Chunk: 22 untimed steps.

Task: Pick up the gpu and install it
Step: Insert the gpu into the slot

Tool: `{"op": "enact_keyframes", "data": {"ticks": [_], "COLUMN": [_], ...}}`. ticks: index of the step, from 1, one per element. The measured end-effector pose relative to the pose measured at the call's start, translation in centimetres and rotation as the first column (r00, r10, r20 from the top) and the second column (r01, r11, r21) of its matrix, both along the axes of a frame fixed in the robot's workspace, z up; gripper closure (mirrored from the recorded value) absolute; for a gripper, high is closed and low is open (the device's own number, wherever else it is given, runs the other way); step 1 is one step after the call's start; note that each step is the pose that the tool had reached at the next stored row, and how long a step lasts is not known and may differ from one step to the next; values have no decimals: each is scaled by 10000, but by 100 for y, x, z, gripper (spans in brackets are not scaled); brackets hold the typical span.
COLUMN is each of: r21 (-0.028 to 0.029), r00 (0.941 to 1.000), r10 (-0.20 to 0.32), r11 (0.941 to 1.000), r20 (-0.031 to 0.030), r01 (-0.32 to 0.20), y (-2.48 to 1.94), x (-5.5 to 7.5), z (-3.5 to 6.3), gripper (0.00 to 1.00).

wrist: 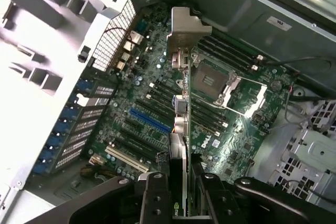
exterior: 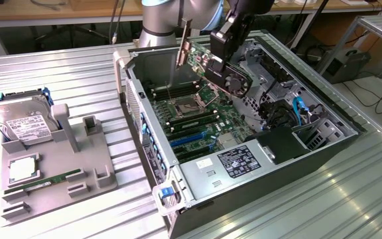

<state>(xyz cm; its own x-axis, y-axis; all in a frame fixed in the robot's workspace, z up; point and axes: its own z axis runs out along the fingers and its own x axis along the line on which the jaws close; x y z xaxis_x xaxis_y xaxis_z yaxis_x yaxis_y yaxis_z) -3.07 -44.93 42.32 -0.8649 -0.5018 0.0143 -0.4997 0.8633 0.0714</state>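
Note:
The gpu [exterior: 229, 75] is a slim black card with a round fan and a silvery bracket [exterior: 183, 46] at one end. It hangs tilted in the air above the motherboard [exterior: 201, 119] inside the open computer case [exterior: 270, 179]. My gripper [exterior: 230, 54] is shut on the card's upper edge. In the wrist view the gpu [wrist: 180, 124] runs edge-on away from my gripper [wrist: 181, 200]. Its bracket [wrist: 186, 24] points toward the case's rear wall, and the black fingers [wrist: 155, 198] clamp it from both sides. The card is apart from the board below.
The blue expansion slot [wrist: 149, 121] and the open CPU socket [wrist: 212, 80] lie under the card. In the exterior view's left, a grey fixture [exterior: 78, 144] holds a silver hard drive [exterior: 22, 122] and a green RAM stick [exterior: 45, 181]. Cables and a drive cage [exterior: 297, 119] fill the case's right.

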Motion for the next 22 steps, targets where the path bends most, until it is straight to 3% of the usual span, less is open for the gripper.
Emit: {"op": "enact_keyframes", "data": {"ticks": [4,7,11,16,18,20,22], "r21": [0,-1,-6,-12,-15,-17,-19], "r00": [9972,9894,9669,9291,9067,8910,8696], "r10": [753,1455,2549,3697,4217,4540,4938], "r11": [9972,9894,9670,9292,9067,8910,8696], "r20": [14,27,45,64,72,76,80], "r01": [-753,-1455,-2549,-3697,-4217,-4540,-4938], "y": [0,0,0,0,0,0,0], "x": [0,0,0,0,0,0,0], "z": [-11,-21,-36,-53,-61,-67,-74], "gripper": [74,74,74,74,74,74,74]}}
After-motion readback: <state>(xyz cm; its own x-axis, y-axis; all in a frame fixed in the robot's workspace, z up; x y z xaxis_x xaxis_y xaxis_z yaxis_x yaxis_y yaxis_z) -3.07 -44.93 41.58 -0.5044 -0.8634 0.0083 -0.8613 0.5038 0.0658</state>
